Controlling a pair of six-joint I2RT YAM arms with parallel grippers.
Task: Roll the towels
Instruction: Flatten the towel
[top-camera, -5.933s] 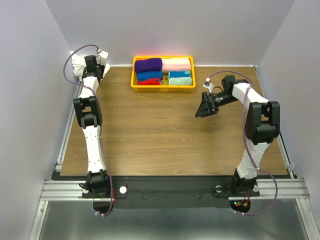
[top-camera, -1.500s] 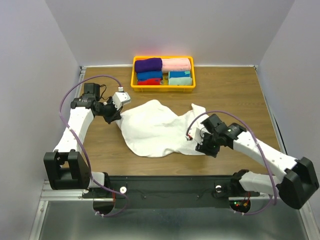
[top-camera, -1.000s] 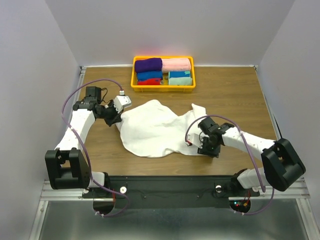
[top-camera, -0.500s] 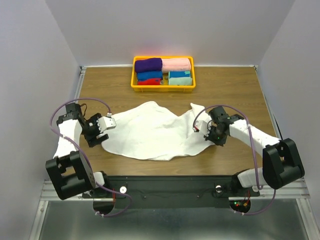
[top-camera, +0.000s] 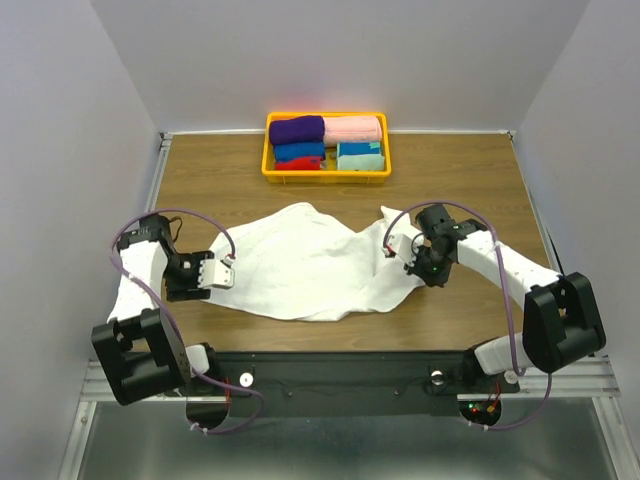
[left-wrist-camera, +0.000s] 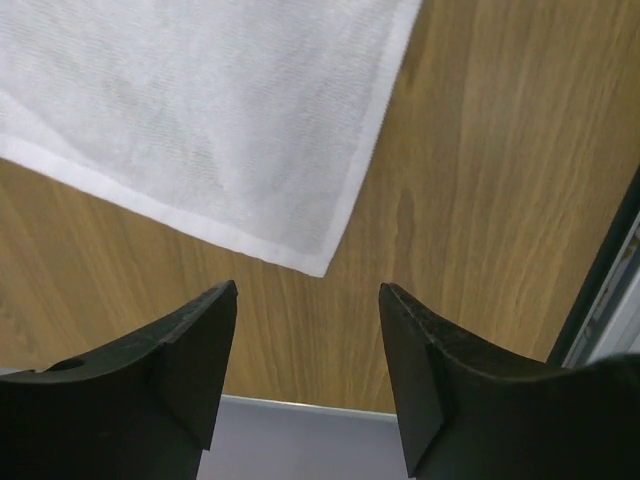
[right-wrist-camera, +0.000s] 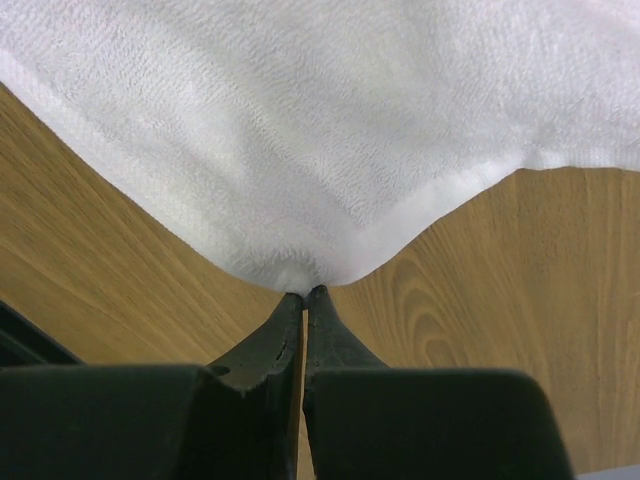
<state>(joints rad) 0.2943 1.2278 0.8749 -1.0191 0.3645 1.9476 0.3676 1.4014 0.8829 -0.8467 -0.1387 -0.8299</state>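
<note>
In the right wrist view only, jaws pinch the white towel (right-wrist-camera: 330, 130).

left hand (left-wrist-camera: 305, 300): I've released the corner, now spread | white towel (top-camera: 310, 265): drawn out wider | right hand (right-wrist-camera: 303, 298): now pinching its edge

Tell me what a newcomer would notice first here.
A big white towel lies rumpled across the middle of the wooden table. The right gripper is shut on its right-hand edge, and the left gripper is open just off its left corner. At the far edge a yellow basket holds a purple roll beside pink, blue, red and teal rolls.
</note>
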